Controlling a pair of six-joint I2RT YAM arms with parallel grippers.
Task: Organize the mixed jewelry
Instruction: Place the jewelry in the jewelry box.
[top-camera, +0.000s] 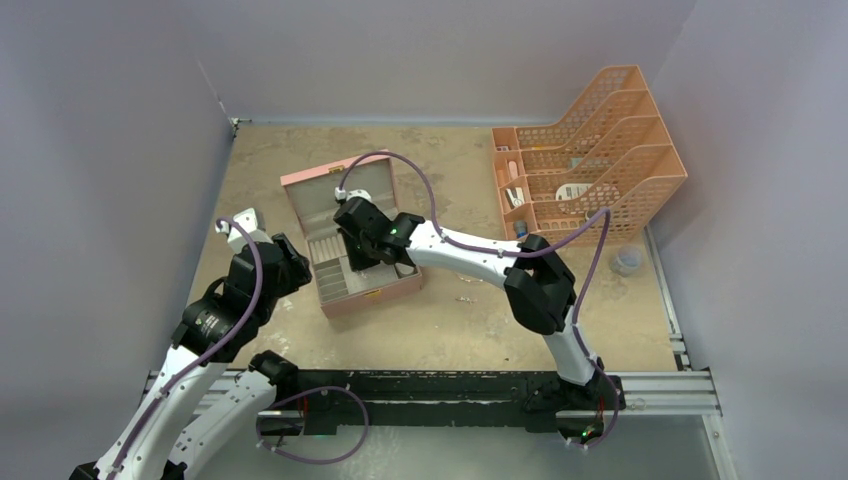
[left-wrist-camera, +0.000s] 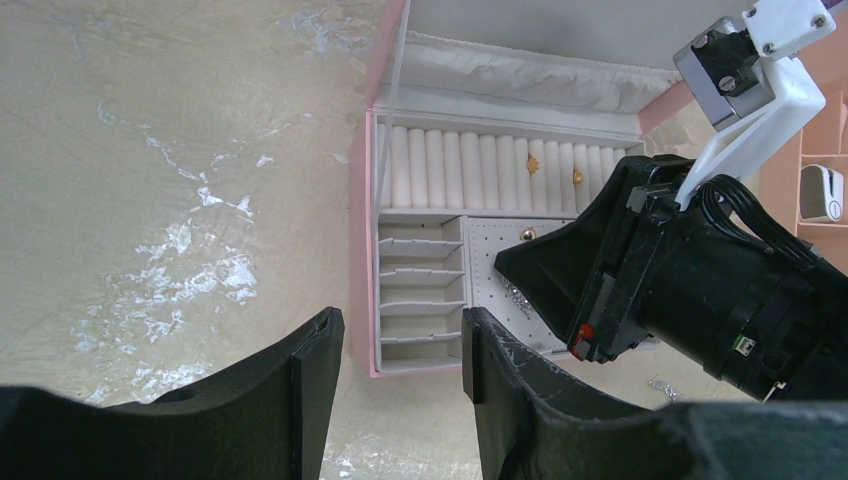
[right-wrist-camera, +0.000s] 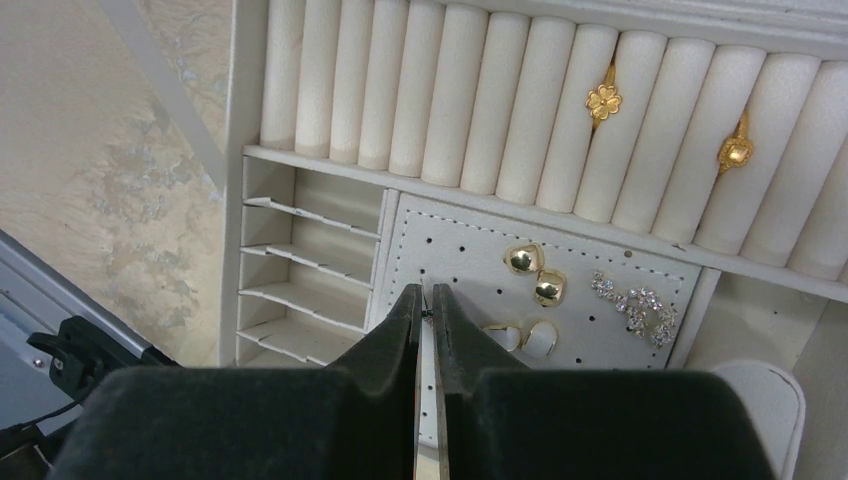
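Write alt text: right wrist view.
The right gripper, jaws nearly together, hovers over the perforated panel of a jewelry box. On the panel lie gold studs and a sparkly silver piece; two gold rings sit in the ring rolls.

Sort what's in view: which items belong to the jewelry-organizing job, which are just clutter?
Job: gold rings in the ring rolls; gold studs and sparkly silver piece on the perforated pad; pink jewelry box holding them.
Lying about: orange file rack; small clear container near it.

Crowded over the pink box (top-camera: 372, 294) by the right gripper (right-wrist-camera: 428, 298) and its arm (top-camera: 460, 250); plenty of open table (top-camera: 260, 165) left of the box.
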